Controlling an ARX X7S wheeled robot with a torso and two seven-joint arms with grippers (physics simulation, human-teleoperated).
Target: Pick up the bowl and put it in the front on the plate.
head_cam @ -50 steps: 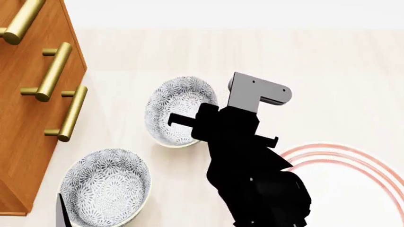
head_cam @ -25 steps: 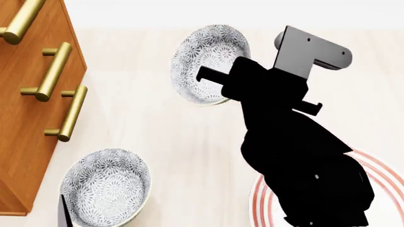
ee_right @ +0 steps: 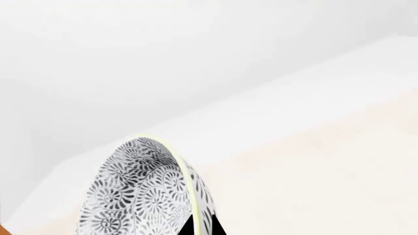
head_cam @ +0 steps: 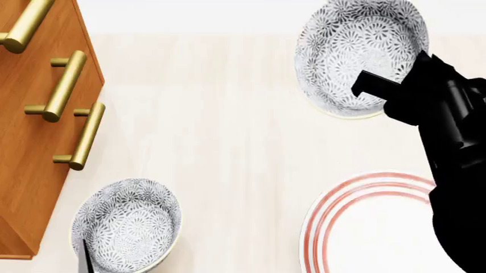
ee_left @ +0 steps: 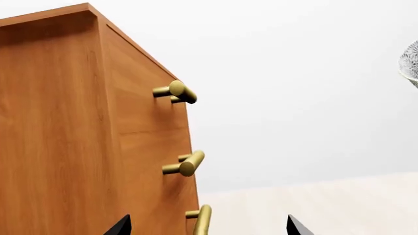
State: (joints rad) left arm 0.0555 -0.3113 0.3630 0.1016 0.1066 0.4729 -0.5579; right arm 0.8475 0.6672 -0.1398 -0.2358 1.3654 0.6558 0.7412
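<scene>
My right gripper (head_cam: 377,91) is shut on the rim of the bowl (head_cam: 357,54), a white bowl with a grey-blue floral pattern, held tilted in the air at the upper right of the head view. In the right wrist view its rim (ee_right: 140,191) stands on edge, with one of my right gripper's (ee_right: 199,227) fingertips on each side of it. The plate (head_cam: 357,227), white with thin red rings, lies at the lower right, in front of the lifted bowl and partly behind my right arm. My left gripper (ee_left: 207,229) is open, its tips apart by the cabinet.
A wooden drawer cabinet (head_cam: 31,142) with gold bar handles (head_cam: 65,85) fills the left side. A second patterned bowl (head_cam: 125,224) rests on the pale table at the lower left, close to the cabinet. The cabinet front (ee_left: 85,137) takes up the left half of the left wrist view.
My right arm has lifted the bowl off the table and carried it to the right and farther away. The plate now shows more.
</scene>
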